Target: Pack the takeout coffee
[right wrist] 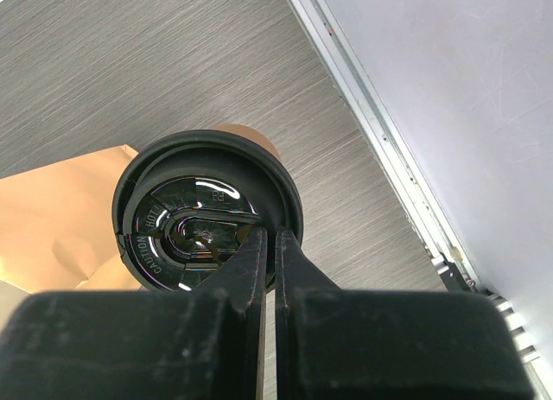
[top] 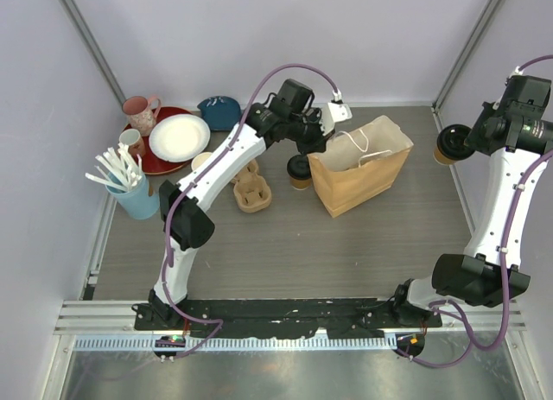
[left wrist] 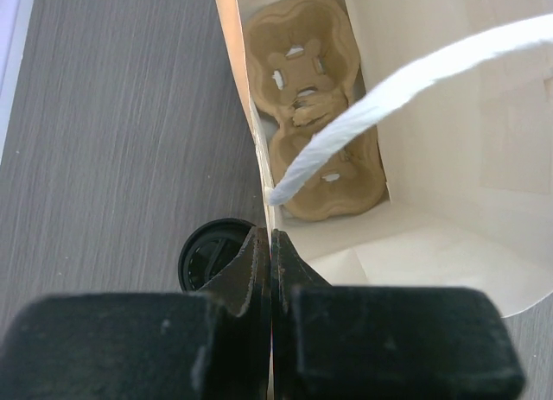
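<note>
1. The right claw (right wrist: 270, 238) was found clenched on the lid rim of one takeout coffee (right wrist: 203, 210), held at 3 o'clock from the paper bag (top: 363, 188), well apart.
2. The second takeout coffee (top: 300, 169) stood on the tabletop (top: 285, 244), just beside the bag at 9 o'clock.
3. The left claw (left wrist: 270, 243) was clenched on the bag's rim.
4. An empty pulp carrier (left wrist: 311, 115) lay in the bag.
5. The cups were judged light and crushable; a hold on the body below the lid was preferred.

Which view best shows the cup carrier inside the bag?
Left wrist: looks straight into the paper bag, carrier flat on its floor, handle cord crossing it. Top external shows only the bag's mouth; right wrist, just the held coffee cup.
</note>
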You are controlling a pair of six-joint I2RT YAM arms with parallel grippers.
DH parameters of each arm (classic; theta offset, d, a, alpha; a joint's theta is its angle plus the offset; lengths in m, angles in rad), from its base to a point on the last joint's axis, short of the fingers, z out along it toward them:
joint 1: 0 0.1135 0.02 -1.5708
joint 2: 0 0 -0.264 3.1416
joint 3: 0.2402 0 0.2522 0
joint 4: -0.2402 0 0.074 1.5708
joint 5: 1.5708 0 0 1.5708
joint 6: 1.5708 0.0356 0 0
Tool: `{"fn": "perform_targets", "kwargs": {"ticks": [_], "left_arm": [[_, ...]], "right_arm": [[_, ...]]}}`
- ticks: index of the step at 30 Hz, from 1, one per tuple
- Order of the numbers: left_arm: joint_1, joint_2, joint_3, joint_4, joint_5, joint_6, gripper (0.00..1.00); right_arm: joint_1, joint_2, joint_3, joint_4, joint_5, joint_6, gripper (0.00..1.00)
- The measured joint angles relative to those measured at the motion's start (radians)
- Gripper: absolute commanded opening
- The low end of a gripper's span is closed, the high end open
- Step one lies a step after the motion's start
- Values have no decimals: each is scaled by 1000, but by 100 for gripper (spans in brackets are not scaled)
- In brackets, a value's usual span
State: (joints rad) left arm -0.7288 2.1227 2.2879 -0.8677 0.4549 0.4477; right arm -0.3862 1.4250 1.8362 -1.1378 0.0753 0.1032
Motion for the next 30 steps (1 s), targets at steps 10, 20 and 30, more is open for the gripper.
{"fn": "perform_targets", "kwargs": {"ticks": [10, 20, 30], "left_arm": [[37, -1, -2, 12, -24, 34, 0], [69, -1, -2, 17, -55, 75, 0], [121, 3, -2, 30, -87, 125, 0]], "right_arm": [[0, -13, -2, 1, -20, 0, 1], [0, -23, -12, 3, -31, 0, 1], [0, -24, -15, 5, -34, 0, 1]]}}
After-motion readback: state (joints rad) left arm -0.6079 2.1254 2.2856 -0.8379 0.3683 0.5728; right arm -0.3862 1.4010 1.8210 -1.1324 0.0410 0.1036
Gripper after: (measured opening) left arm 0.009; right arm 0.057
